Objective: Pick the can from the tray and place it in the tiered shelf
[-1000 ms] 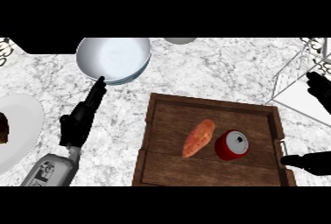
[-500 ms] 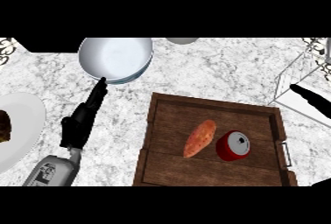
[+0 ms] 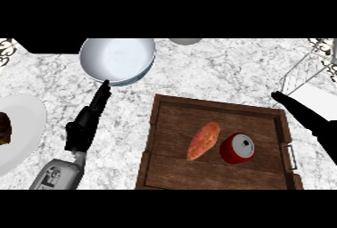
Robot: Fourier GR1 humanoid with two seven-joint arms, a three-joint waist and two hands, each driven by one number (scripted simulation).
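Red can (image 3: 237,148) stands upright in wooden tray (image 3: 172,147) on marble bench (image 3: 223,71), just R of a sweet potato (image 3: 203,140); R hand (image 3: 308,119) over tray's R rim, fingers straight, holding nothing; L hand (image 3: 85,124) above bench, fingers straight; wire tiered shelf (image 3: 309,73) top R.

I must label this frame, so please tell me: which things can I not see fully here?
- Tiered shelf, head view: cut off by the right edge; its tiers do not show.
- Right hand: runs off the right edge.
- Plate: cut by the left edge; its dark food is unclear.
- Pale object: cut by the top band.
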